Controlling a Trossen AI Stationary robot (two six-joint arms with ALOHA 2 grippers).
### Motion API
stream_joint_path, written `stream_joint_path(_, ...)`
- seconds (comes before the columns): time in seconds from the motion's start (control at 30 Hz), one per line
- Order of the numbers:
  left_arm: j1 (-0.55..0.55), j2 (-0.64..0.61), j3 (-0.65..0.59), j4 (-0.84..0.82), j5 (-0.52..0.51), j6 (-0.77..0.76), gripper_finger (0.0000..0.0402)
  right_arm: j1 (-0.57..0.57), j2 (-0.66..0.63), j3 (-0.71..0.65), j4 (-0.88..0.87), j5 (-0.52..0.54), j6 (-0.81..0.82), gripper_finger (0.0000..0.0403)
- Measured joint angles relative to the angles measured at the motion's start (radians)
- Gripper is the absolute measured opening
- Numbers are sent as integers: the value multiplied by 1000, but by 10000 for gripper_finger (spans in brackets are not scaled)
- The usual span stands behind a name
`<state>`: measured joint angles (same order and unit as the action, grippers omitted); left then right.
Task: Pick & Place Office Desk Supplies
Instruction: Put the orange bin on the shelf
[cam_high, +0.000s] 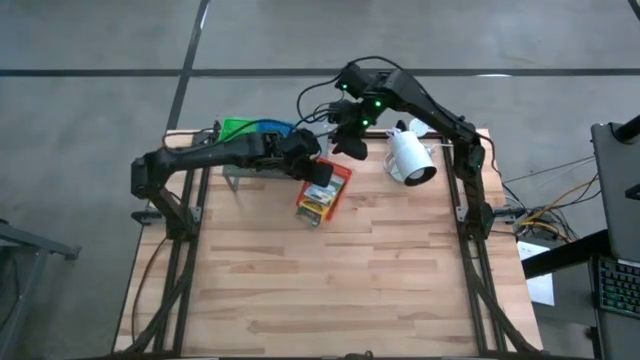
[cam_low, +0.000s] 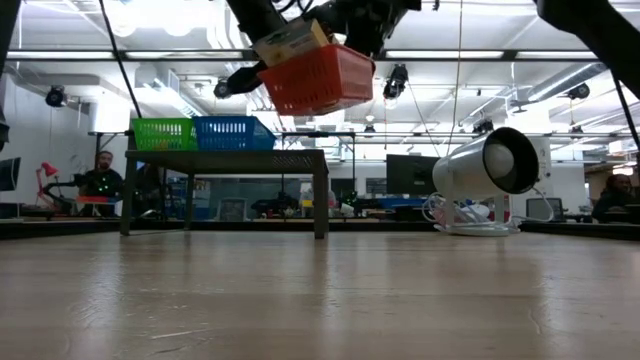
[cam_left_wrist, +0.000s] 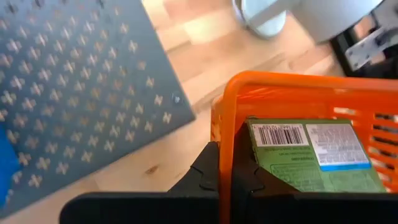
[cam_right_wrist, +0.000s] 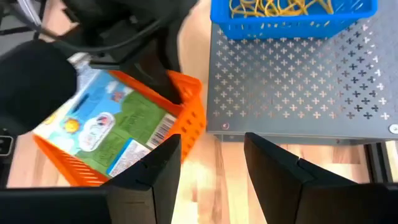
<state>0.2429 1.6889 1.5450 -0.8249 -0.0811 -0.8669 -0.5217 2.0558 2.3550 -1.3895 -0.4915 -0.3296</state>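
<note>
A red-orange tray (cam_low: 325, 82) hangs in the air above the table with a printed green and yellow card box (cam_right_wrist: 106, 127) lying in it. My left gripper (cam_high: 312, 172) is shut on its wall. My right gripper (cam_right_wrist: 211, 165) stands open higher up, near the shelf's right end and beside the tray, with nothing between its fingers. The green tray (cam_low: 163, 133) and the blue tray (cam_low: 233, 132) stand on top of the grey perforated shelf (cam_low: 225, 158). The blue one holds tan rubber bands (cam_right_wrist: 283, 6). My left gripper holds the tray by one side wall (cam_left_wrist: 227, 134), just below its rim, one finger inside the tray and one outside. The fingers slant down from the table's left. The tray is lifted clear of the table and tilted, with the box resting in it.
A white lamp (cam_high: 410, 158) stands on its base at the table's far right, close to the right arm. The shelf stands on legs at the far left. The near half of the wooden table (cam_high: 330, 290) shows bare boards.
</note>
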Motion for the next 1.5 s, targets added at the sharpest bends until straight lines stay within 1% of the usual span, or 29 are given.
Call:
stream_joint_path(0.1,8,-3,30,-12,0,0,2,0,-13,0,0,-6,8,171)
stream_joint_path(0.2,14,-3,87,-75,6,1,2,0,-16,-3,-2,-14,-8,171)
stream_joint_path(0.3,20,-3,147,-173,-38,2,2,0,-19,-23,-11,-33,-39,171)
stream_joint_path(0.37,27,-4,185,-254,-90,-13,2,-4,-19,-47,-25,-90,-66,171)
stream_joint_path(0.4,33,-6,205,-276,-99,-21,2,-7,-21,-61,-24,-123,-80,171)
stream_joint_path(0.47,48,-7,237,-295,-96,-27,2,-15,-27,-88,-39,-189,-123,171)
stream_joint_path(0.6,75,-7,264,-303,-53,-28,2,-33,-28,-159,-72,-302,-203,171)
stream_joint_path(0.67,91,-7,265,-291,-52,-28,2,-52,-36,-205,-74,-378,-250,171)
stream_joint_path(0.77,125,-6,263,-316,-55,-31,2,-91,-75,-293,-72,-528,-347,171)
stream_joint_path(0.83,142,-2,263,-325,-57,-35,2,-122,-116,-361,-71,-592,-411,171)
stream_joint_path(0.97,178,5,262,-324,-18,-41,2,-195,-214,-506,-49,-623,-506,171)
stream_joint_path(1.1,219,13,262,-321,22,-50,2,-257,-326,-663,25,-717,-576,171)
stream_joint_path(1.17,238,16,262,-320,38,-51,2,-278,-376,-739,65,-738,-596,171)
stream_joint_path(1.3,266,17,262,-321,51,-50,2,-292,-460,-876,193,-740,-571,171)
stream_joint_path(1.43,278,17,262,-319,9,-49,2,-290,-513,-975,329,-740,-499,171)
stream_joint_path(1.5,278,17,261,-297,7,-36,2,-290,-528,-1009,384,-740,-469,171)
